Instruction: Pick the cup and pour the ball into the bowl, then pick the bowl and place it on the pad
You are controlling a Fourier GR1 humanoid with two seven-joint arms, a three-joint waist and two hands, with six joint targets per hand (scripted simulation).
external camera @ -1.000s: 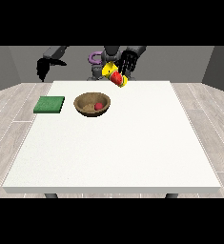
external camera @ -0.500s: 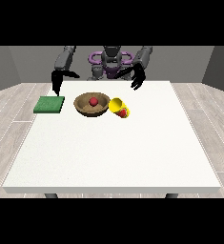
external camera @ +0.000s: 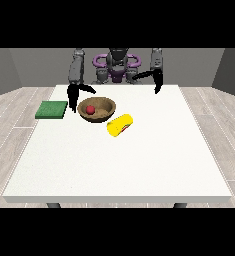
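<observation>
You have one yellow cylindrical cup [external camera: 119, 125] lying on its side on the white bench [external camera: 119, 160], long axis slanting from near-left to far-right, just beside one brown wooden bowl [external camera: 97, 109] holding one red ball [external camera: 90, 109]. One green square pad [external camera: 52, 109] lies left of the bowl. The hand at the view's left [external camera: 74, 94] hangs by the bowl's rim, the hand at the view's right [external camera: 158, 84] well apart; the fingers of both are spread open. Grey plank floor surrounds the bench.

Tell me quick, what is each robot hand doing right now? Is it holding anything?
Hand at the view's left: next to the bowl, holding nothing; open.
Hand at the view's right: up above the table, holding nothing; open too.
</observation>
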